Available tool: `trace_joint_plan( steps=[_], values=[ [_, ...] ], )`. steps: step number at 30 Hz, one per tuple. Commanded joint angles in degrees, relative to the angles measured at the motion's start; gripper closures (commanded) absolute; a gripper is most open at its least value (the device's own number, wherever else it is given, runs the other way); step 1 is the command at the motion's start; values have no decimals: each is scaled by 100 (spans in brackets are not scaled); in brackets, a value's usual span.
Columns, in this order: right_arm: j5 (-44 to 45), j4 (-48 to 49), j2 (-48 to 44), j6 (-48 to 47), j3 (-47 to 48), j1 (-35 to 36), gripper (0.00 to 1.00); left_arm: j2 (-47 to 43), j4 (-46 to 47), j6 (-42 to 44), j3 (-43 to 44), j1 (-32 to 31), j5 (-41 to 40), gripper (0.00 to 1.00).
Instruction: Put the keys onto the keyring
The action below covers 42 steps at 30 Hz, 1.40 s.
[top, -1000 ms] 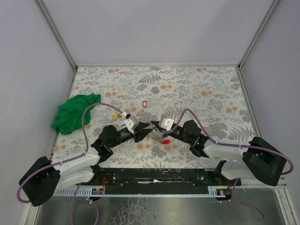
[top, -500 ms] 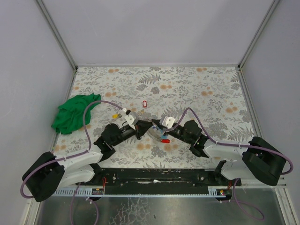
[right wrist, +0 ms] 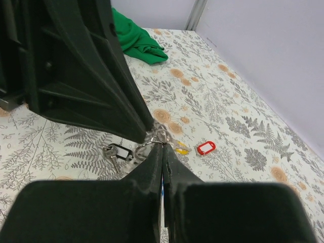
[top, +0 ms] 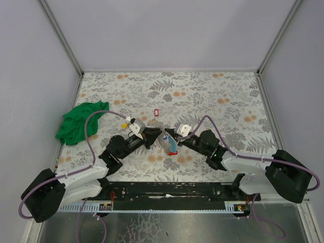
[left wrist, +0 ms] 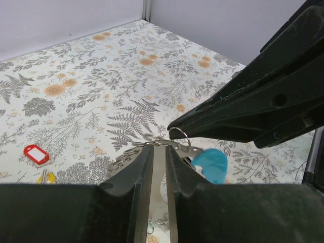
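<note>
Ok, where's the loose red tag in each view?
Top: red tag mid-table, left of centre.
Left wrist: red tag at lower left.
Right wrist: red tag right of centre.
Shared landmark: the keyring, held just this side of it.

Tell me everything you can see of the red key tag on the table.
The red key tag is a small oblong of red plastic with a white label window. It lies flat on the floral tablecloth; nothing holds it. A small yellow piece lies just beside it; whether they touch is unclear.
</note>
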Motion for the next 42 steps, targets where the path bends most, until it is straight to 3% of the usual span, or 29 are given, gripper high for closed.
trace_joint_plan(
  steps=[1, 4, 12, 18, 21, 32, 42],
  values=[
    [183, 219, -152, -76, -2, 44, 100, -472, 345, -232, -333, 24, -275, 82],
    [213, 241, -108, -137, -2, 37, 100, -758, 202, -427, -441, 37, -158, 74],
    [187, 196, -38, -339, 16, 44, 100, -948, -279, -1530, -128, 191, -618, 69],
    [219, 128, -34, -685, 7, 44, 100, -612, -2846, -2832, 1216, 342, -979, 61],
    [256, 112, -6, -836, 37, 44, 100, -298, -3391, -3221, 1546, 396, -612, 60],
    [196, 24, 15, -1017, 66, 45, 100, 399, -3403, -4427, 1533, 969, 1113, 60],
    [244, -74, 102, -1220, 126, 78, 100, 793, -2494, -4828, 1523, 1030, 2228, 63]
  ],
)
